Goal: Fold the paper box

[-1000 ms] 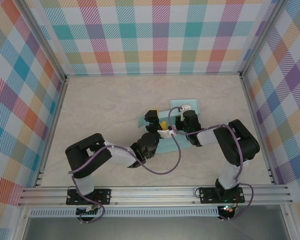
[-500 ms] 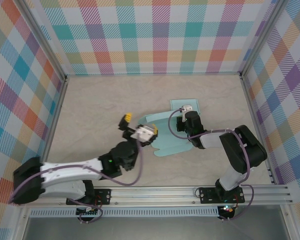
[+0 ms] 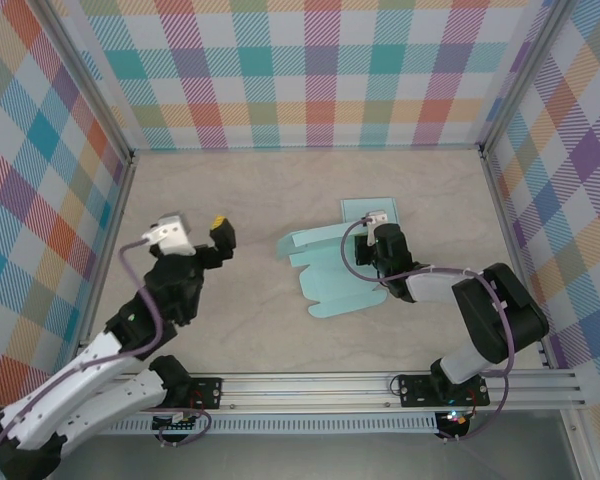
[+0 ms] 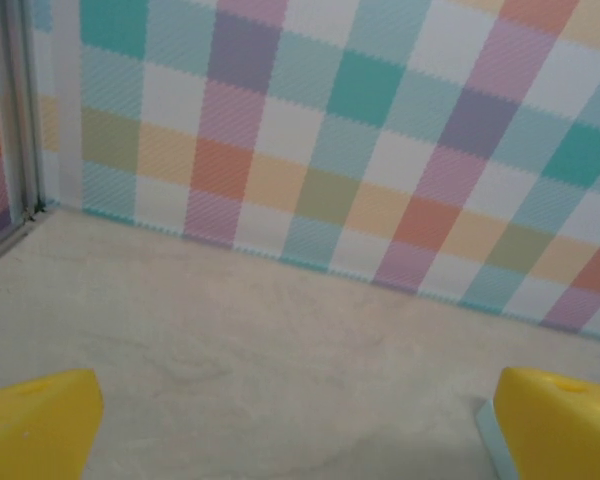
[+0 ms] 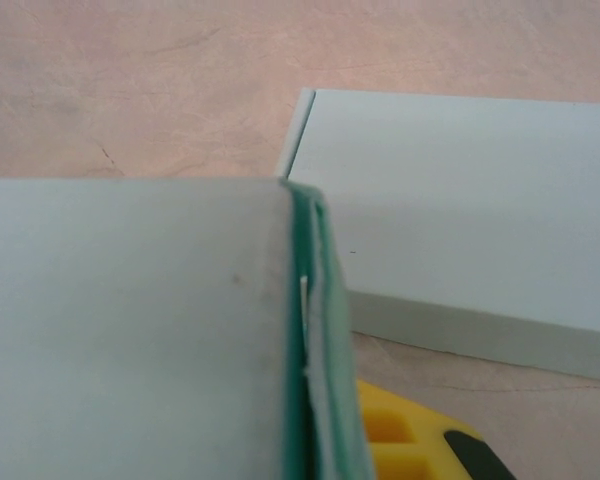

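The left claw has just let go and swung way out to about 9 o'clock of the paper box, and its fingers are spread wide over bare counter. A second ago it was right on the box's left side beside the other one, and half a second ago it was already backing off. The right claw has barely budged and stays pinched on the sheet's 3 o'clock edge. The box sits a bit right of the counter's middle, mostly flat with its flaps fanned out, so I'd say the folding is far from done.
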